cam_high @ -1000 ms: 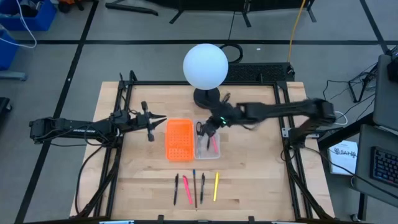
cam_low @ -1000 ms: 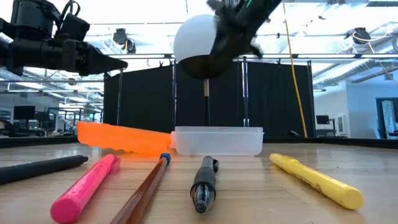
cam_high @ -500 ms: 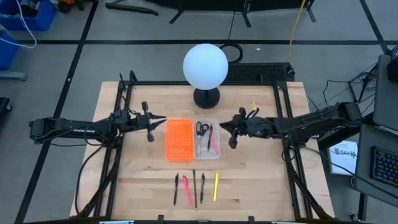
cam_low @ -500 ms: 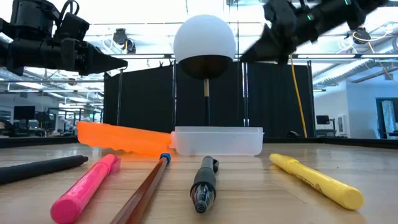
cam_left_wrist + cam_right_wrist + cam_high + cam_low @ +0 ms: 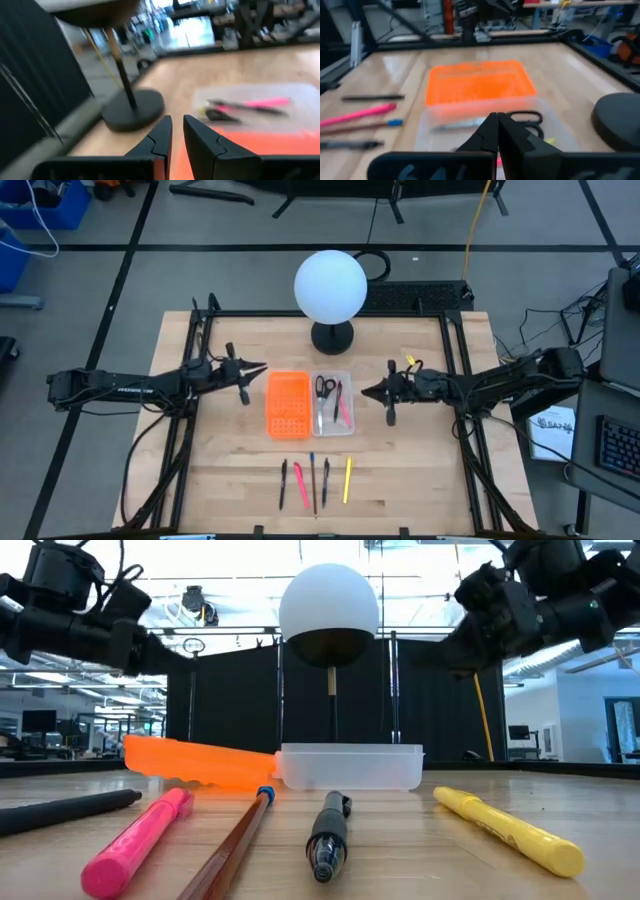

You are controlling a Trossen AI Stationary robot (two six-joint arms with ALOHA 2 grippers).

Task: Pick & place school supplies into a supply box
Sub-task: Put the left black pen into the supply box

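Note:
The clear supply box [image 5: 333, 404] lies at mid-table and holds black-handled scissors [image 5: 325, 386], a black pen and a pink pen [image 5: 343, 408]. It also shows in the low view [image 5: 350, 766]. Several more pens and a pencil [image 5: 313, 482] lie in a row on the table near its near edge. My right gripper [image 5: 365, 391] is shut and empty, right of the box and above the table. My left gripper [image 5: 262, 367] is slightly open and empty, hovering left of the orange perforated piece [image 5: 287, 404].
A lamp with a white globe [image 5: 330, 285] stands on a black base [image 5: 332, 337] just beyond the box. The orange piece lies against the box's left side. Black frame rails [image 5: 195, 370] run along the table's left and right edges.
My right gripper has drawn back from above the supply box toward the table's right edge, and the arm has folded back with it. The box and its contents lie still. My left gripper has dipped slightly.

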